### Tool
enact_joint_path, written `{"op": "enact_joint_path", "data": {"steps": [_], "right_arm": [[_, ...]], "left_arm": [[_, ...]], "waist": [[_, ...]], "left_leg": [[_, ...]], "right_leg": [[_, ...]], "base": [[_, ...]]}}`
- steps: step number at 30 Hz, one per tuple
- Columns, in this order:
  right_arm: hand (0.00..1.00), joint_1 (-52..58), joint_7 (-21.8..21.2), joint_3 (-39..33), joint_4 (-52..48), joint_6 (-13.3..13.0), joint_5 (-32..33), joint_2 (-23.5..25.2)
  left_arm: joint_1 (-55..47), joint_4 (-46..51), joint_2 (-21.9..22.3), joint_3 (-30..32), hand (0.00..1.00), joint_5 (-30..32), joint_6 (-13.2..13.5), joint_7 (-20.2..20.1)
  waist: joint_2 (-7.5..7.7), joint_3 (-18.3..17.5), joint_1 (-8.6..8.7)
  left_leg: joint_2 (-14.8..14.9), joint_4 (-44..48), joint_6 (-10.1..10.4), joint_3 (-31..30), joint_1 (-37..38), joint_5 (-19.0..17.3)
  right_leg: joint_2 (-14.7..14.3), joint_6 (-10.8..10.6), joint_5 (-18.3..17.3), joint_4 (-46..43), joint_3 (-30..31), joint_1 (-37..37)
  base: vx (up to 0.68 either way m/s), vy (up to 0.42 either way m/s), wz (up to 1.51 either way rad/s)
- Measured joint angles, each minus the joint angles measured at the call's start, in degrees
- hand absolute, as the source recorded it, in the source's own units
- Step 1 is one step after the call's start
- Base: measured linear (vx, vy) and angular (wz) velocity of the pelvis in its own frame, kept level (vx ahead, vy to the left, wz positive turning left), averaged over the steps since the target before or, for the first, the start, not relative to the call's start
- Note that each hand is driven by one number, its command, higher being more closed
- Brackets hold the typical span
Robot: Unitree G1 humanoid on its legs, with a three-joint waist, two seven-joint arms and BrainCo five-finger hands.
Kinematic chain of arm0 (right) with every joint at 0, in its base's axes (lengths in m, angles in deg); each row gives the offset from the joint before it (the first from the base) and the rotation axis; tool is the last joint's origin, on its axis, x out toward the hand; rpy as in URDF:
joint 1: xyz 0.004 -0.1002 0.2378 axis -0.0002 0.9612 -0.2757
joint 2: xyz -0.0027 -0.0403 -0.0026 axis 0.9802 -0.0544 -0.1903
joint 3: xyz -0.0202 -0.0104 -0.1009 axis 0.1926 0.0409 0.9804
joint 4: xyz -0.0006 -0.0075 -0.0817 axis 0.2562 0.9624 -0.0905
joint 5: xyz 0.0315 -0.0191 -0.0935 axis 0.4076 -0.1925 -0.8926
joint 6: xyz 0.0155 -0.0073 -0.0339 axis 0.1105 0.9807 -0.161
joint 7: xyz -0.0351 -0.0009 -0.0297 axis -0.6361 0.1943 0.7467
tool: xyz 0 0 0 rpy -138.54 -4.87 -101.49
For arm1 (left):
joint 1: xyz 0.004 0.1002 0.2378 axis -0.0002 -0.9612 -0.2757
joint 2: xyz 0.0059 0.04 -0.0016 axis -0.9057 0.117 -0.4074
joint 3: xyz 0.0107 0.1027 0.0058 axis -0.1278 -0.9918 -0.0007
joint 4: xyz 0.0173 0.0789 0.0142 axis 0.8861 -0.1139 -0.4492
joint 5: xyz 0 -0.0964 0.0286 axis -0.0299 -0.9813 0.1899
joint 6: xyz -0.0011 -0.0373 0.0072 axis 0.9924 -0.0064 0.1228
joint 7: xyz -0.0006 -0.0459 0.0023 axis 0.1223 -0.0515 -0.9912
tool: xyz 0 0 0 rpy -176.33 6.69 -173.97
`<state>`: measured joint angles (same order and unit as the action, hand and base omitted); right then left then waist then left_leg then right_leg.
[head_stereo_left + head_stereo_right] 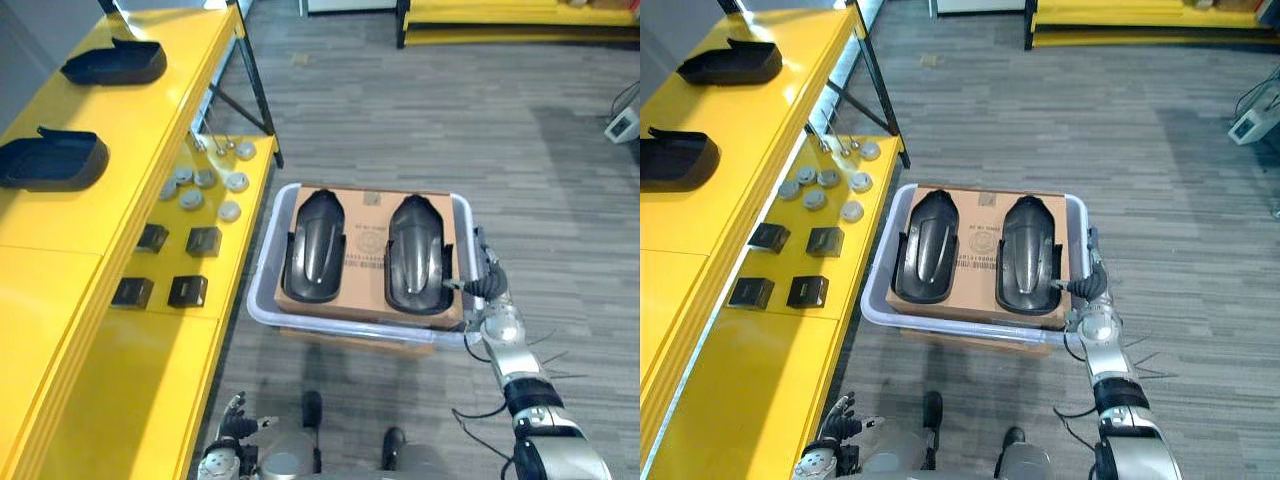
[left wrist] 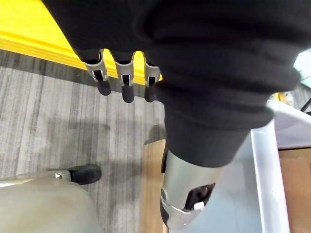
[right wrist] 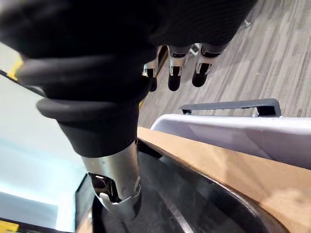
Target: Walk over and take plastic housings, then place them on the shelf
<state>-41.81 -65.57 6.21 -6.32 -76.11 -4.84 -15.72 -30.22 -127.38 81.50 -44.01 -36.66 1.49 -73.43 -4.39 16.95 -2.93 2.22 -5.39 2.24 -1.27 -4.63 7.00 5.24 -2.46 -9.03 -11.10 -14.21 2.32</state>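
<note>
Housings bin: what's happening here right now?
The robot stands over a bin holding a left housing and right housing on cardboard. Its right hand is open at the right housing's edge, gripping nothing yet. The left hand hangs open, low. Two other housings already sit on the yellow shelf.

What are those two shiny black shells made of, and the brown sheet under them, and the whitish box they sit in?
The left black shell and right black shell look like hard moulded plastic: smooth and glossy, with light streaks on the curves. The brown sheet looks like cardboard: flat, dull and printed. The box seems to be pale, slightly see-through plastic with a rounded rim.
</note>
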Motion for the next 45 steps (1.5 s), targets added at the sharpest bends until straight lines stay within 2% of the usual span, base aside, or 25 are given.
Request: {"op": "enact_joint_path", "data": {"steps": [3,4,9,19,24,28,29,31,33,35,38,42,45], "right_arm": [[0.0,-6.2,1.3,-1.7,5.8,0.7,0.0,-0.4],[1.0,-8.8,1.6,-2.2,8.3,1.1,0.0,-0.5],[1.0,-13.6,3.6,-3.6,12.3,2.2,-1.3,-0.9],[1.0,-13.4,3.9,-4.5,12.1,2.2,-2.0,-3.2],[1.0,-6.3,3.4,-4.4,6.5,2.1,-2.4,-2.7],[1.0,0.9,3.4,-4.3,-2.5,2.3,-3.1,-1.6],[1.0,3.6,3.4,-4.3,-5.8,2.4,-4.0,-1.1],[1.0,7.9,3.5,-4.5,-12.0,2.4,-4.6,0.1],[1.0,13.4,4.1,-4.5,-18.8,2.3,-5.8,0.9],[1.0,16.5,5.4,-5.0,-24.0,2.2,-7.2,2.0],[1.0,20.6,7.0,-6.9,-31.3,2.0,-8.9,4.0],[1.0,23.7,8.5,-7.4,-38.7,2.0,-9.1,6.6],[1.0,25.3,9.2,-6.9,-44.6,1.9,-9.7,9.3]], "left_arm": [[1.7,0.9,0.1,-1.7,0.0,-0.7,0.6,0.6],[1.9,1.2,0.3,-2.4,0.0,-0.9,0.9,1.2],[2.5,2.4,1.2,-2.8,0.0,-2.2,1.0,2.4],[3.0,2.1,1.8,-4.7,0.0,-2.3,0.9,2.6],[3.1,2.0,1.8,-4.7,0.0,-2.1,0.8,2.6],[3.0,2.0,1.8,-4.6,0.0,-1.9,0.6,2.6],[2.4,2.4,1.7,-4.4,0.0,-1.8,0.6,2.6],[1.2,3.8,1.7,-3.7,0.0,-1.8,0.5,2.6],[-0.6,8.3,1.6,-3.6,0.0,-1.6,0.2,2.5],[-2.4,14.0,1.6,-3.6,0.0,-1.5,0.2,2.5],[-5.1,26.3,1.6,-3.6,0.0,-1.5,0.3,2.6],[-6.4,39.0,2.1,-2.9,0.0,-1.6,0.9,3.0],[-7.3,48.5,3.3,-1.8,0.0,-1.5,1.5,5.0]], "waist": [[-0.55,2.6,-1.08],[-0.75,3.0,-1.13],[-1.05,5.2,-1.16],[-1.11,5.6,-0.9],[-0.83,5.4,-0.78],[-0.66,5.3,0.03],[-0.28,4.9,0.68],[0.62,3.3,0.86],[1.81,0.7,1.79],[2.35,-1.0,2.13],[2.25,-3.6,2.11],[1.76,-5.2,2.12],[1.67,-6.3,2.0]], "left_leg": [[0.0,0.0,0.1,0.0,-0.2,0.1],[-0.1,0.0,0.1,-0.1,-0.9,0.1],[-0.4,0.0,0.5,-0.3,-2.0,0.7],[-0.5,0.0,0.4,-0.5,-1.7,0.7],[-0.6,0.0,0.5,-1.0,0.1,0.7],[-0.6,0.0,0.5,-0.8,0.9,0.7],[-0.5,0.0,0.5,-0.7,1.3,0.7],[-0.7,0.0,0.5,-0.1,1.4,0.7],[-0.4,0.0,0.5,-0.1,1.6,0.7],[-0.3,-0.1,0.5,-0.1,1.9,0.7],[-0.2,-0.1,0.5,-0.3,2.3,0.7],[-0.3,-0.2,0.5,-0.6,2.8,0.6],[-0.3,-0.1,0.4,-0.9,2.9,0.7]], "right_leg": [[0.0,0.0,0.0,0.0,0.0,0.1],[0.0,0.1,0.1,0.0,-0.1,0.9],[0.3,0.3,0.2,0.0,-0.3,1.5],[0.4,0.3,0.2,0.4,-0.3,0.8],[0.5,0.2,0.2,0.6,-0.2,-1.4],[0.6,0.1,0.2,0.5,0.1,-2.0],[0.7,0.1,0.2,0.5,0.3,-2.4],[0.8,-0.1,0.3,0.5,0.9,-2.2],[0.9,-0.1,0.3,0.4,1.1,-2.2],[0.9,-0.1,0.3,0.3,1.3,-2.3],[0.8,-0.5,0.2,0.2,1.5,-2.6],[0.8,-0.7,0.1,0.1,1.4,-3.0],[0.8,-0.7,0.1,-0.3,1.1,-3.1]], "base": [[0.01,-0.009,0.02],[0.01,-0.002,0.05],[0.02,-0.002,0.07],[0.01,-0.001,0.02],[-0.01,-0.005,0.08],[-0.05,0.0,-0.03],[-0.05,-0.004,-0.1],[-0.04,0.009,-0.14],[-0.02,0.004,-0.03],[-0.03,-0.012,-0.06],[-0.04,-0.002,-0.03],[-0.04,0.003,0.04],[-0.01,-0.006,0.05]]}}
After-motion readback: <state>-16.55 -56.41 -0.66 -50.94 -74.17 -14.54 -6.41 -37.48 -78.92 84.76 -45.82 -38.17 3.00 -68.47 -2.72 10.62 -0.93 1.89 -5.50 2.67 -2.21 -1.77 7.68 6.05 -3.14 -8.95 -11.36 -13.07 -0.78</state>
